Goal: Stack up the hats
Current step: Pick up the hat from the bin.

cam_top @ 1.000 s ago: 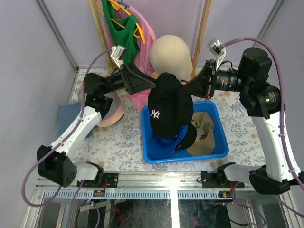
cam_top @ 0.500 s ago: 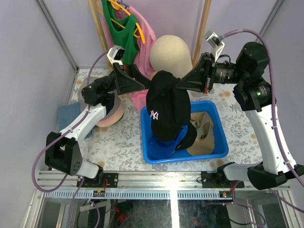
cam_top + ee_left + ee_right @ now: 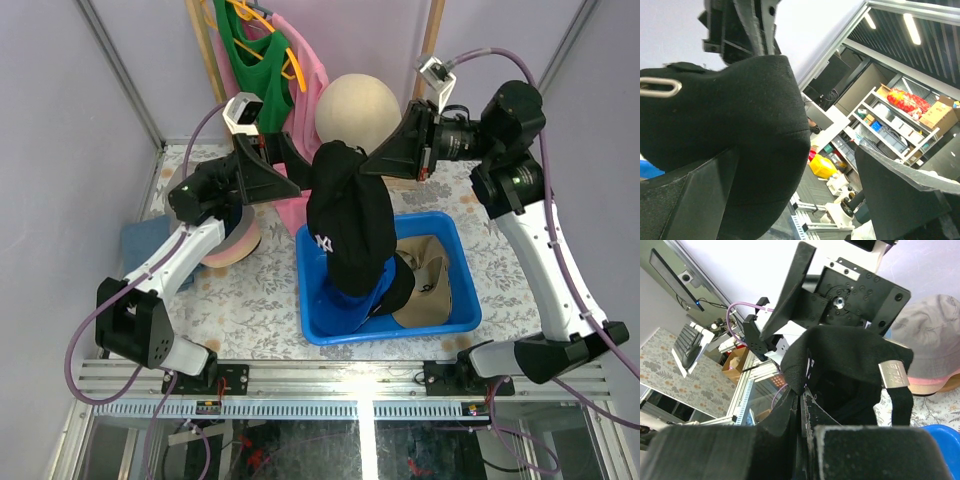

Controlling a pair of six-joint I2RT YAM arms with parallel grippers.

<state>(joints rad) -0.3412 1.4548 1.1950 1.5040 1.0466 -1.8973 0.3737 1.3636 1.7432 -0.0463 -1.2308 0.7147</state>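
A black baseball cap [image 3: 350,225] with a white logo hangs above the blue bin [image 3: 318,332]. My right gripper [image 3: 368,172] is shut on its rear edge, and the right wrist view shows the fabric [image 3: 840,360] pinched between the closed jaws. My left gripper [image 3: 305,172] stands open at the cap's upper left. In the left wrist view the cap [image 3: 730,145] bulges against one of its fingers [image 3: 700,200]. A blue cap [image 3: 375,297], a black hat [image 3: 402,288] and a khaki cap [image 3: 430,275] lie in the bin. A pile of bucket hats [image 3: 238,240], grey over pink [image 3: 935,347], sits on the left.
A cream mannequin head [image 3: 358,108] stands right behind the two grippers. Green and pink shirts [image 3: 262,60] hang on a wooden rack at the back. A blue-grey item [image 3: 138,240] lies at the table's left edge. Frame posts and walls enclose the table.
My right gripper has risen and moved back and left with the black cap, which now hangs higher. The left arm has drawn back, its open gripper staying at the cap's top.
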